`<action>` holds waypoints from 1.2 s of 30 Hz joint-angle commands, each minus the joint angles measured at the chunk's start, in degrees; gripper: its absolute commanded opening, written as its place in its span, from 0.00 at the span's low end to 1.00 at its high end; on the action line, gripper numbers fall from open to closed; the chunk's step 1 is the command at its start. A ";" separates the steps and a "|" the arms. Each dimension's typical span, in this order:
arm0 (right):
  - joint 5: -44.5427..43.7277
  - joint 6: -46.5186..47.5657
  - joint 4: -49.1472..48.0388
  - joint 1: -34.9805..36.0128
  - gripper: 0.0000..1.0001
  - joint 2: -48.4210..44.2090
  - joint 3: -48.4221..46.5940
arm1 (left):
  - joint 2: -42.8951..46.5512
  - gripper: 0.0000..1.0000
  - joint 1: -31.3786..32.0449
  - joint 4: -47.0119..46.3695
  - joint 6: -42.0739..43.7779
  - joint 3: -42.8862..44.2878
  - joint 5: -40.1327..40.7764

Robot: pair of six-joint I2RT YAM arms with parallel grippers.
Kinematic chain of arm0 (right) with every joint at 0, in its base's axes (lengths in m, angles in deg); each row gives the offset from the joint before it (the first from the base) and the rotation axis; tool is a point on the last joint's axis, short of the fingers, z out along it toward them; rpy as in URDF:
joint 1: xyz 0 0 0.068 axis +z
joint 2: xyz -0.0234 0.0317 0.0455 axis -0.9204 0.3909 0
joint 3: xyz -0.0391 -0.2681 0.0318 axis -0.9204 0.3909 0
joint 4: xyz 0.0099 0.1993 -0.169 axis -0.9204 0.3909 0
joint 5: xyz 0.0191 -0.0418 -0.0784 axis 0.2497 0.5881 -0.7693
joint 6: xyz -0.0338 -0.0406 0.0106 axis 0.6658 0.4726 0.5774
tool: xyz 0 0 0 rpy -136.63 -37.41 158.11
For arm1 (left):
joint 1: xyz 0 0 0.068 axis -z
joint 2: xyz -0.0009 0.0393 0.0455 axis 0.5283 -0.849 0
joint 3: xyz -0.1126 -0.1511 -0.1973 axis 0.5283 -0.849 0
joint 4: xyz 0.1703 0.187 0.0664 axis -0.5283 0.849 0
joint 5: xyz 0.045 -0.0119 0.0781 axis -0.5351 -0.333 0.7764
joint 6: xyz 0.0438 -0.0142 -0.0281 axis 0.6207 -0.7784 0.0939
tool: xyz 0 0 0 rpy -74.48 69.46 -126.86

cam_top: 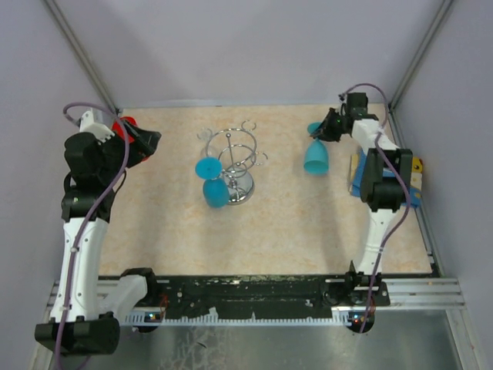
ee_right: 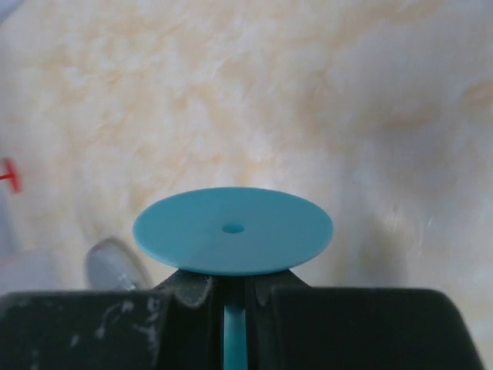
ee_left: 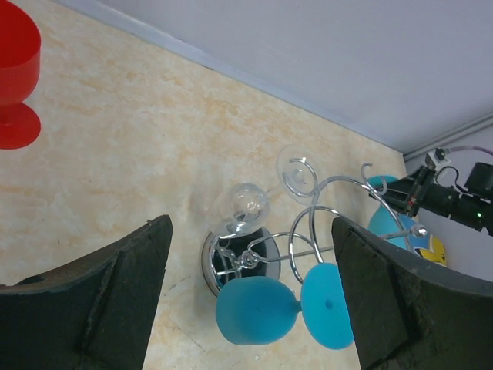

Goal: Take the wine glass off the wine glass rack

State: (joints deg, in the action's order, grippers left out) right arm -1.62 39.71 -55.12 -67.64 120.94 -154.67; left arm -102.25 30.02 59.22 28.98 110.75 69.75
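"Wine glass, where is it?"

"Off the wine glass rack, well to its right, near the far right corner of the surface, in the right hand."

"How is that hand set?"

"Its fingers are pressed together on the thin stem just beside the foot. The wrist view shows the teal disc of the foot sitting right above them."

"And the arm?"

"It reaches up along the right edge of the surface and bends inward, so the hand points left toward the rack."

"Which way does the glass point?"

"On its side: foot toward the back, bowl toward the front, long axis closer to level. Whether the rim touches the surface I cannot tell."

"The left hand?"

"Fingers spread wide, nothing between them. It is held over the far left of the surface, just beside a red glass, and faces the rack."

"Anything on the rack?"

"A second blue glass hangs on its left side by the foot, bowl down, beside the round base."
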 commanded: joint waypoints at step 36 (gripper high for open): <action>-0.95 -100.67 -73.81 -4.48 0.00 -32.75 53.32 | 6.89 0.81 0.73 -7.51 -2.86 4.02 -13.40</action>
State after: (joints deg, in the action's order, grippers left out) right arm -3.06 -57.70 -124.28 -72.47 90.39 -99.96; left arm -95.15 30.53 55.73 26.90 111.95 63.96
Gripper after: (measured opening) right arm 0.066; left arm 0.809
